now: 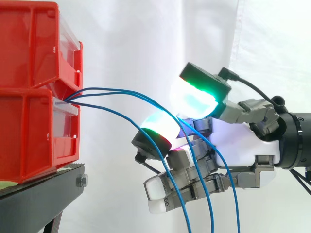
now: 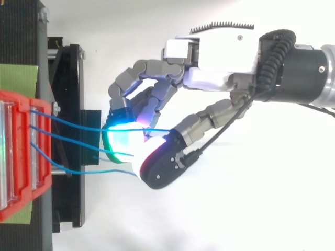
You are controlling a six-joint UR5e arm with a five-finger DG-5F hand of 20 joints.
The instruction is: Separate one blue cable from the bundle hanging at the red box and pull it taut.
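Blue cables [image 1: 112, 89], three by the look of them, come out at the front of two stacked red bins [image 1: 29, 58], from the gap where the upper bin sits on the lower. The bins rest on a black stand [image 1: 34, 194] at the left of the side view, with a white curtain [image 1: 146, 39] behind. The cables run away from the bins toward the hand [image 1: 243, 141]. They arch over and droop in slack curves across it to the bottom edge. From above they lie side by side, bins to hand. Whether the hand grips any cable cannot be told.
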